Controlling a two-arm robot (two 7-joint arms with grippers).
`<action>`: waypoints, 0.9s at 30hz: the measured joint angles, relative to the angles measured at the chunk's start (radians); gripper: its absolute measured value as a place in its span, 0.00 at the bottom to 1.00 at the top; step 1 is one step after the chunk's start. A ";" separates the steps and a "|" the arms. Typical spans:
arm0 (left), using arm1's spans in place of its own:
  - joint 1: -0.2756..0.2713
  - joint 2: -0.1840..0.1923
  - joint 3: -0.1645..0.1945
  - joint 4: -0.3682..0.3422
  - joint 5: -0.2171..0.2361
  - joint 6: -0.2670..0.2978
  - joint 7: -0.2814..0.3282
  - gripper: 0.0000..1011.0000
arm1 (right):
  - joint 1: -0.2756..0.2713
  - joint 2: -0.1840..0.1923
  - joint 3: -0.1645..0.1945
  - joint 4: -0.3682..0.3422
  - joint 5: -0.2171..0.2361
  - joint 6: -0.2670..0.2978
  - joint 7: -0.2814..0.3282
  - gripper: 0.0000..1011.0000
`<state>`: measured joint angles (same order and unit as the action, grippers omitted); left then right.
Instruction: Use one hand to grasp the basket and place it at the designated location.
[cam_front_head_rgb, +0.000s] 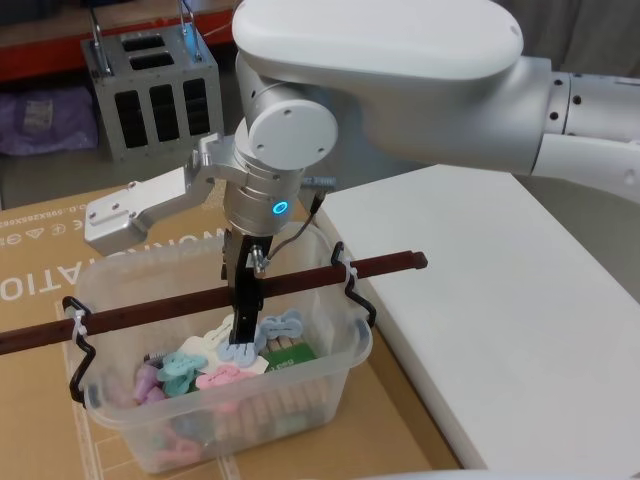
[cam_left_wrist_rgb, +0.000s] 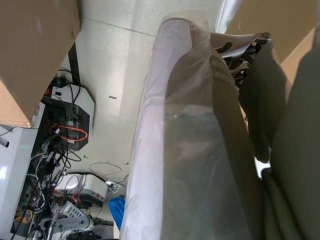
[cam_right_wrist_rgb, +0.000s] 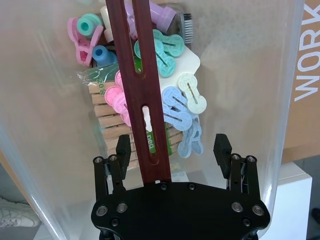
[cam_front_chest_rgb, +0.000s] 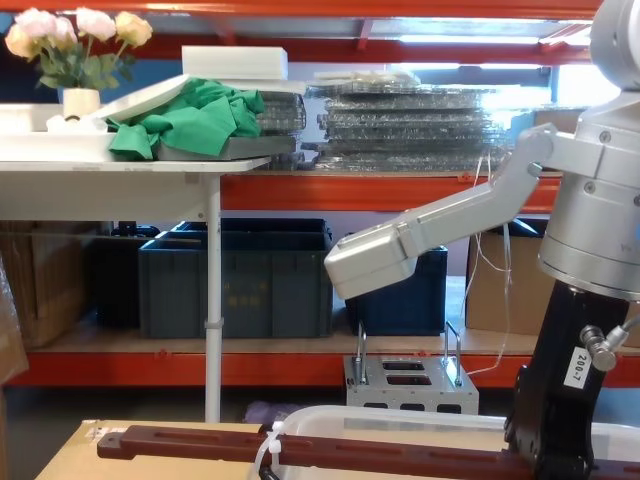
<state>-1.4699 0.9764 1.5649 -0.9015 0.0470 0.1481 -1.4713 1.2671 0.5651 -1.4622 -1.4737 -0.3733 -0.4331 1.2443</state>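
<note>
We are looking at the basket (cam_front_head_rgb: 330, 385) in the lower left of the head view, sitting on a brown cardboard sheet (cam_front_head_rgb: 40, 260) just beside a white worktop (cam_front_head_rgb: 500, 300). Its dark red-brown bar handle (cam_front_head_rgb: 150, 318) is running across the open top, tied at the left end with a white zip tie (cam_front_head_rgb: 80, 325) and meeting a black hook (cam_front_head_rgb: 360, 295) on the right rim. Pastel plastic clips (cam_front_head_rgb: 225, 375) are lying inside.

The right gripper (cam_front_head_rgb: 245, 340) is reaching straight down at the middle of the handle. In the right wrist view we are seeing the gripper (cam_right_wrist_rgb: 172, 148) released: its black fingers (cam_right_wrist_rgb: 222, 148) are standing apart on either side of the handle (cam_right_wrist_rgb: 135, 75), which is passing close to one finger and well clear of the other, above the clips (cam_right_wrist_rgb: 175, 105) and some wooden pegs (cam_right_wrist_rgb: 107, 125).

In the chest view the black forearm (cam_front_chest_rgb: 560, 390) is coming down at the lower right onto the handle (cam_front_chest_rgb: 350, 450), with a grey metal box (cam_front_chest_rgb: 410, 380) behind the basket's rim (cam_front_chest_rgb: 400, 415).
</note>
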 joint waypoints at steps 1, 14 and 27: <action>0.000 0.000 0.000 0.000 0.000 0.000 0.000 0.00 | 0.000 0.000 0.001 0.000 0.001 0.000 0.000 0.99; 0.000 0.000 0.000 0.000 0.000 0.000 0.000 0.00 | -0.001 -0.002 0.006 0.002 0.002 -0.003 0.001 0.99; 0.000 0.000 0.000 0.000 0.000 0.000 0.000 0.00 | -0.003 -0.002 0.019 0.006 0.009 -0.007 -0.011 0.99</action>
<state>-1.4699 0.9764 1.5650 -0.9015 0.0470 0.1481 -1.4713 1.2642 0.5627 -1.4428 -1.4680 -0.3639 -0.4404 1.2331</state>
